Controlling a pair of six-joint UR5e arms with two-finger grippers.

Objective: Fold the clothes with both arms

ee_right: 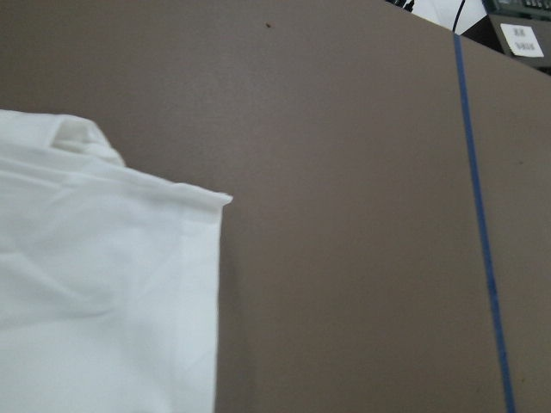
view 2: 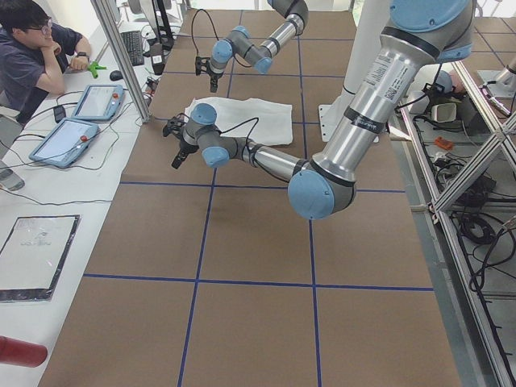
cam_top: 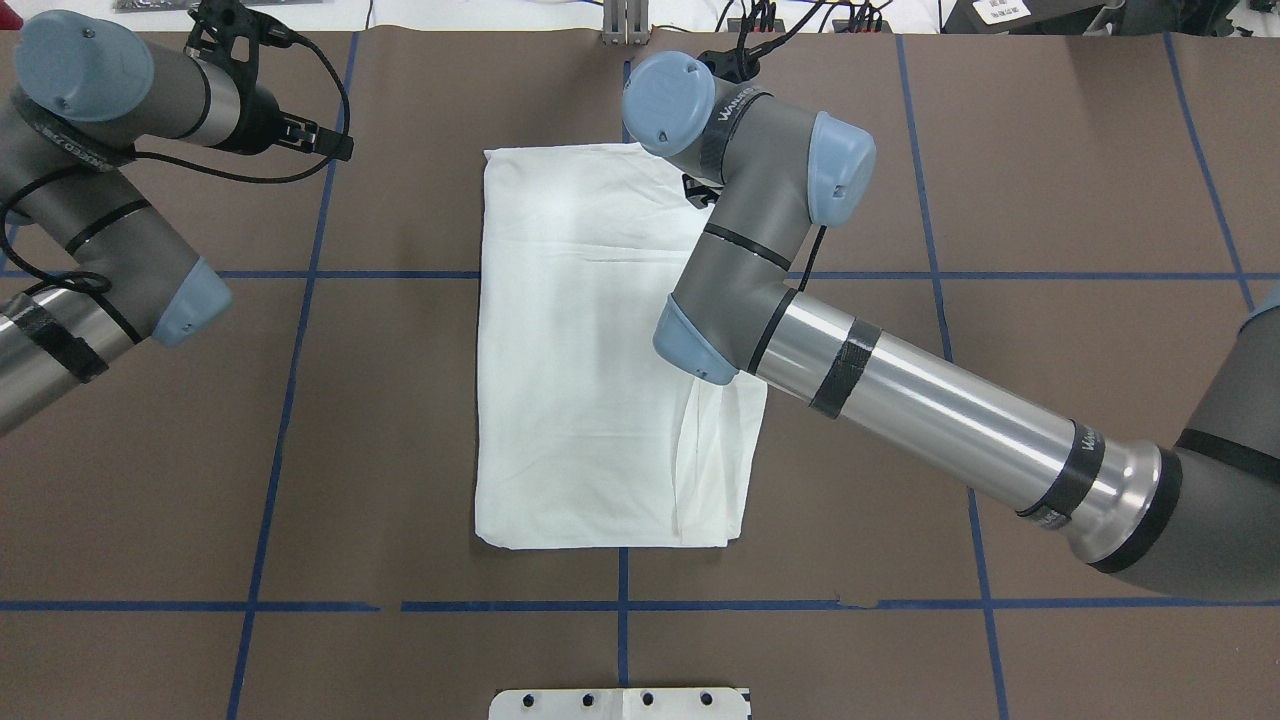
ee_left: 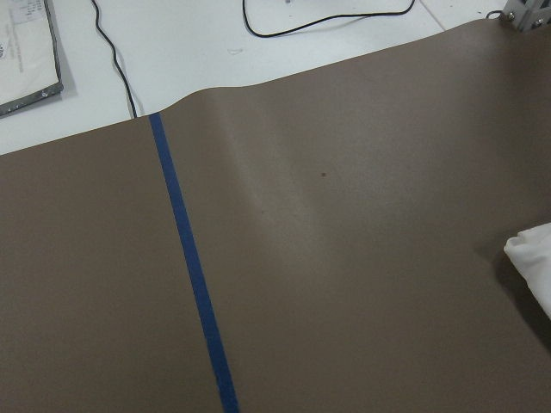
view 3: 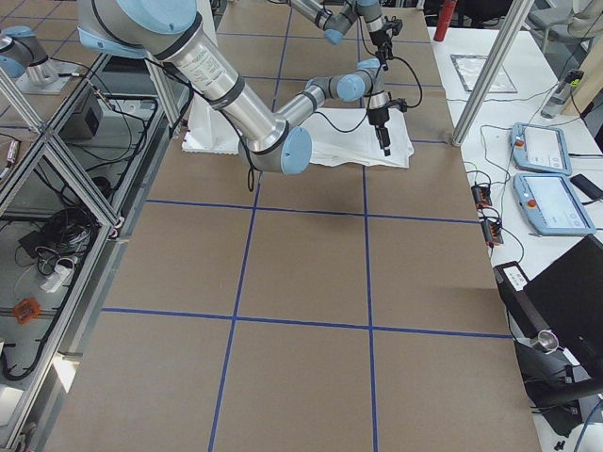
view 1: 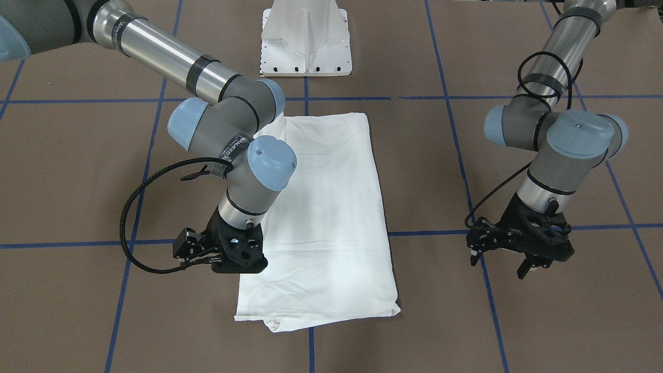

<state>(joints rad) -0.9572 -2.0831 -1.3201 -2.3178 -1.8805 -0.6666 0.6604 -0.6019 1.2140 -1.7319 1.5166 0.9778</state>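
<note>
The right tool (view 1: pixel 235 256) is shown from behind, held low over the long edge of the white T-shirt (view 1: pixel 331 207) on the robot's right, close to the corner nearest the operators' edge of the table (view 1: pixel 77 181). Its jaws are hidden in every view, so it cannot be told whether they are spread or pressed together. The left tool (view 1: pixel 498 267) is seen with its fingers spread and nothing between them. It hangs above bare table, well apart from the garment toward the table's left end and roughly level with the same end of the cloth. The T-shirt is laid flat at the middle of the table, already narrowed to a long rectangle. Its long axis runs from the robot's edge to the operators' edge. A fold bringing one short end over the other is judged to be next. For that the right tool is much the nearer, while the left tool must first be carried inward, across the long axis, to the opposite corner.
</note>
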